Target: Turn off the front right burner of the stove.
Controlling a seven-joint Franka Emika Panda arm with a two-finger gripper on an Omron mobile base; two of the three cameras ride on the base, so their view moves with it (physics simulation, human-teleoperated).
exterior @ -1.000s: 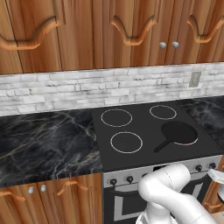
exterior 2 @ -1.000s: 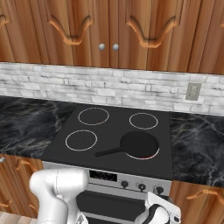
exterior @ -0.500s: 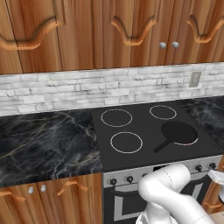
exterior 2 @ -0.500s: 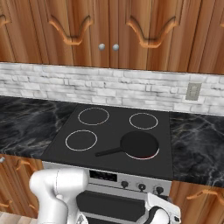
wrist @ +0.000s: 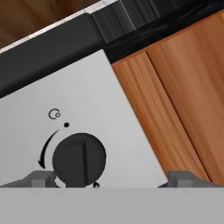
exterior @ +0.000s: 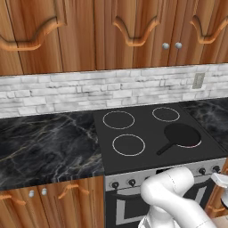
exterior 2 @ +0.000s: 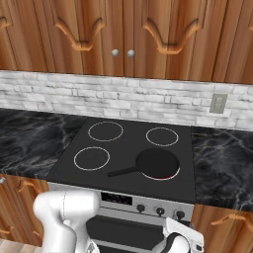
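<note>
The stove (exterior: 147,116) has a flat black glass top and a steel front panel. Its front right burner (exterior 2: 167,176) shows a pinkish-red rim under the black frying pan (exterior 2: 157,163) that covers it; the same rim (exterior: 196,143) shows from the left. In the hand view my gripper (wrist: 113,180) is open, close in front of the steel panel. A dark round knob (wrist: 79,159) with a curved arrow mark sits just inside my left fingertip (wrist: 41,178), apart from the right one. My white hand (exterior 2: 184,237) hangs before the panel's right end, below the knobs (exterior 2: 179,214).
Three white-outlined rings (exterior: 128,144) mark the other burners. Black marble counter (exterior: 44,144) flanks the stove on both sides. A wooden cabinet front (wrist: 183,100) stands right beside the panel's edge. Upper cabinets and a brick backsplash with an outlet (exterior 2: 218,103) rise behind.
</note>
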